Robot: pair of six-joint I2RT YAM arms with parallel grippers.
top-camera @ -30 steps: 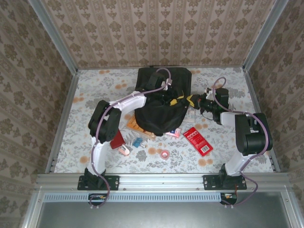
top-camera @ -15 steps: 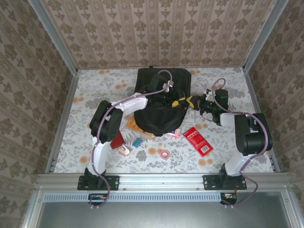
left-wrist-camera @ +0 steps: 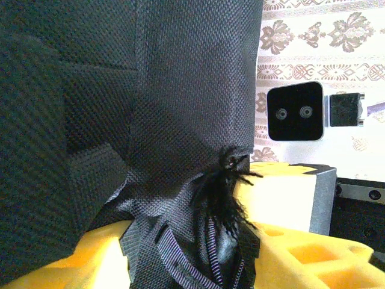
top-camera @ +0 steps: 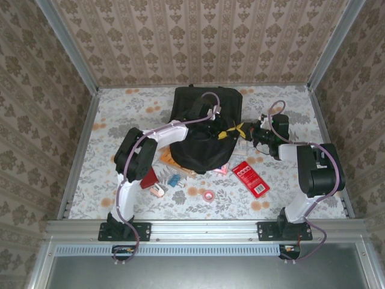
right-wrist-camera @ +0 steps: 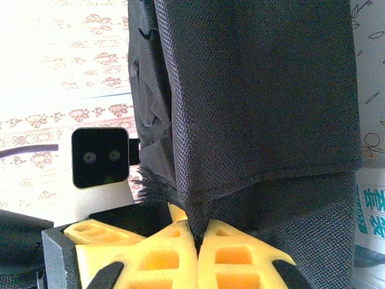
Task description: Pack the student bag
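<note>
Likely opening step: left tool [left-wrist-camera: 192,247] and right tool [right-wrist-camera: 198,238] each clamp the large black fabric backpack [top-camera: 201,147] at its right edge; next, spread its mouth.

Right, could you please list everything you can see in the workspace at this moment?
student bag: one, black, middle of the table, towards the far side
flat pack: one, red, near-right of the bag
tape roll: one, pink, in front of the bag
small piece: one, blue, near-left of the bag
small block: one, pink and white, near the blue piece
slab: one, dark red, beside the left arm
flat card: one, orange, partly under the bag's edge
table: one, floral cloth
left claw: one, yellow fingers, bag fabric bunched between them
right claw: one, yellow fingers, pinched on bag fabric
</note>
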